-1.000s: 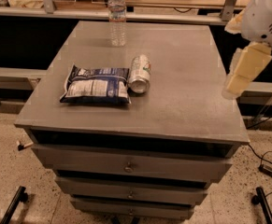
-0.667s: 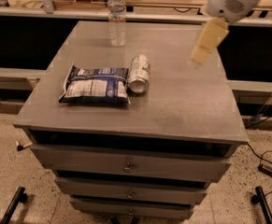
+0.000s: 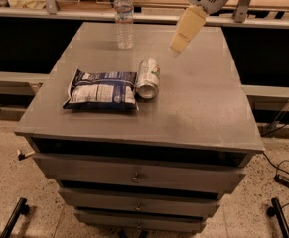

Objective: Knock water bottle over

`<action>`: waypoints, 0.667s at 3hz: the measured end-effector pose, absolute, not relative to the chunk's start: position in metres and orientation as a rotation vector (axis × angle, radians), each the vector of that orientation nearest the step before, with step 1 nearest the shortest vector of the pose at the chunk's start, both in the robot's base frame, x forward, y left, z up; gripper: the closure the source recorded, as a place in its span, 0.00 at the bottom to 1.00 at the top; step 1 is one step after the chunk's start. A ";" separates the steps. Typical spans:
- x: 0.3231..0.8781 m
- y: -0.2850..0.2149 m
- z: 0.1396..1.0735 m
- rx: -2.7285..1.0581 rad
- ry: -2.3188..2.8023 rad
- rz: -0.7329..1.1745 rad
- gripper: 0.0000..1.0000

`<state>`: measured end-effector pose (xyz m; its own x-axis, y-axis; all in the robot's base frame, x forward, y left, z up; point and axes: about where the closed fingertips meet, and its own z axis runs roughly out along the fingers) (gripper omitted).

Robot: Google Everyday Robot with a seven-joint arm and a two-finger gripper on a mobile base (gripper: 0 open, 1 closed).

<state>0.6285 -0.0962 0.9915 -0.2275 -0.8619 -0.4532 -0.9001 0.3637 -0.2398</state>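
Observation:
The water bottle [image 3: 124,17] stands upright near the back edge of the grey cabinet top [image 3: 198,98], left of centre. It is clear, with a white cap and a label band. My gripper [image 3: 177,46] hangs from the white arm at the top of the view. It hovers above the back of the cabinet top, to the right of the bottle and apart from it. It holds nothing that I can see.
A silver-green drink can [image 3: 147,78] lies on its side mid-top. A dark blue and white chip bag [image 3: 102,89] lies flat to its left. The cabinet has drawers below. A counter edge runs behind the cabinet. Cables lie on the floor at right.
My arm and gripper have swung from the cabinet's right edge leftward and toward the back, closer to the bottle. The bottle, can and bag have not moved.

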 end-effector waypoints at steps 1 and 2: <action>0.626 -0.091 0.983 -1.517 2.128 0.152 0.00; 0.637 -0.086 0.959 -1.472 2.123 0.251 0.00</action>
